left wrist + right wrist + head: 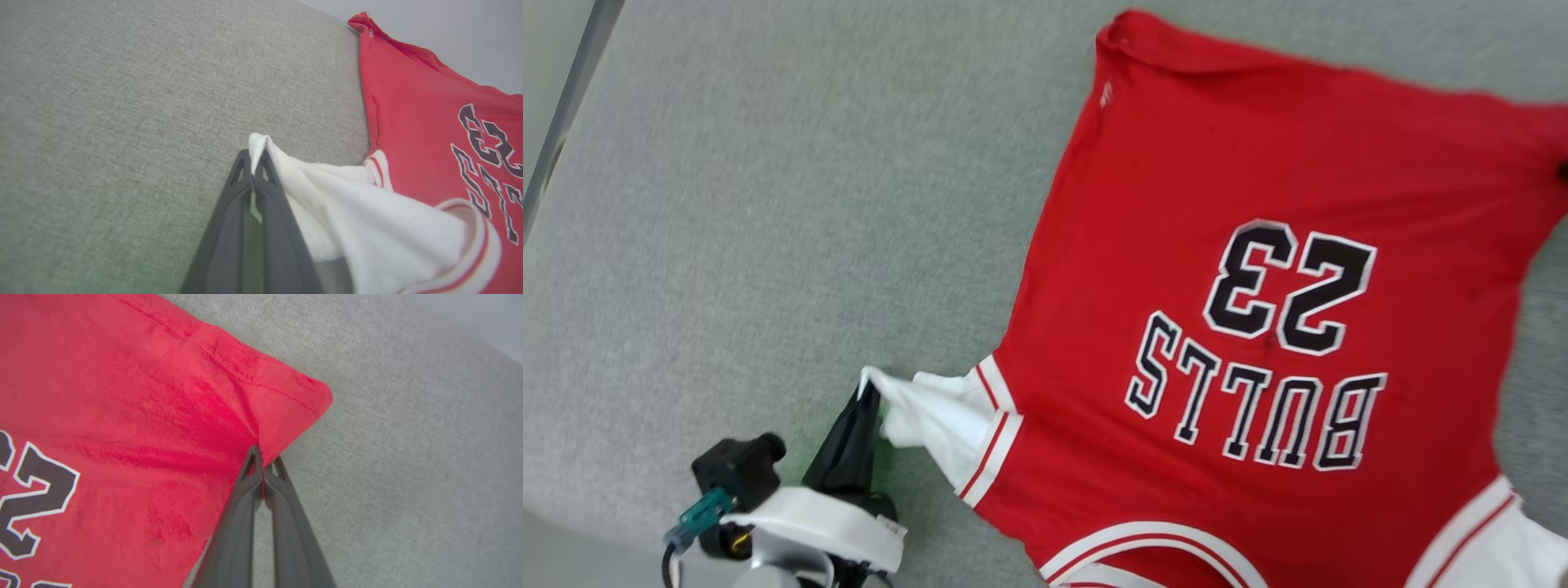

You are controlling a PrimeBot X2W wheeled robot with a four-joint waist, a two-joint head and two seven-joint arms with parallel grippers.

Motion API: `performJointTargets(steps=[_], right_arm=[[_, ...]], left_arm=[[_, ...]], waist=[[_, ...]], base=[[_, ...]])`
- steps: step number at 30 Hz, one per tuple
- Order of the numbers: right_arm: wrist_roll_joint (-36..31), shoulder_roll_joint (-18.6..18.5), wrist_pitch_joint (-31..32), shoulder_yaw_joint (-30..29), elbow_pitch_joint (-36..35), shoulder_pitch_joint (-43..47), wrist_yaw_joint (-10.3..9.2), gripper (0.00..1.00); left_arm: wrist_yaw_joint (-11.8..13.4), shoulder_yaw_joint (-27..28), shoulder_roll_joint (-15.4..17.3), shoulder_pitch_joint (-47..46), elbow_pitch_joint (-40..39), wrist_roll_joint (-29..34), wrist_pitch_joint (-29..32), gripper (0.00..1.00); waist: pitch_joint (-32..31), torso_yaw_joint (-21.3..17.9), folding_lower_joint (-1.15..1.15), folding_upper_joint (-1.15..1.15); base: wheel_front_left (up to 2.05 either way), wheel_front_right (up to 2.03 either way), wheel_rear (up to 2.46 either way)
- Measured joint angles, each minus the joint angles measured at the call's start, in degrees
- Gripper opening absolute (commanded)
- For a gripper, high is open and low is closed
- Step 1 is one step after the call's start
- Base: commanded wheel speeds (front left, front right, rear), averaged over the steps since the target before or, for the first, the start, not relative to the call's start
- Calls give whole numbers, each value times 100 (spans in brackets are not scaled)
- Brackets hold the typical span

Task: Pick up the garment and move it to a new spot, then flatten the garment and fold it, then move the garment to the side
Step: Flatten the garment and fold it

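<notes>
The garment [1258, 269], a red jersey T-shirt with white sleeves and black white-outlined lettering face up, lies spread over the right half of the grey surface, collar toward me. My left gripper [870, 392] is shut on the tip of the white left sleeve [931, 420], which it holds pulled out to the left. In the left wrist view the left gripper [255, 157] pinches that white sleeve [347, 204] between its fingertips. In the right wrist view my right gripper [265, 463] is shut on the garment's red hem corner [286, 404], the cloth bunched at its tips.
A grey fabric-covered surface [768, 204] lies under everything, with open room to the left of the garment. A dark line runs along the surface's far left edge.
</notes>
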Motion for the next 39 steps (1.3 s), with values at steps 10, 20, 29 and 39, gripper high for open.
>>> performJointTargets(steps=[10,20,29,39], right_arm=[[1062,-735,-684,482,-955,1765,-1,0],[1635,-994,-1004,237,-1886,3833,-1,0],[1730,-660,-1011,-219,-2372,5636,0,0],[1535,-133,-1038,-287,-2243,6469,-1,0]], left_arm=[[240,254,236,701,-1,-120,24,0],[407,444,441,1261,-223,-229,81,0],[486,532,548,1503,-404,-302,125,0],[545,494,558,1533,-485,-303,178,0]], waist=[[-847,-573,0,0],[-1447,-1215,-1,0],[-1615,-1510,-1,0],[-1611,-1581,0,0]], base=[[0,0,0],[0,0,0],[0,0,0],[0,0,0]])
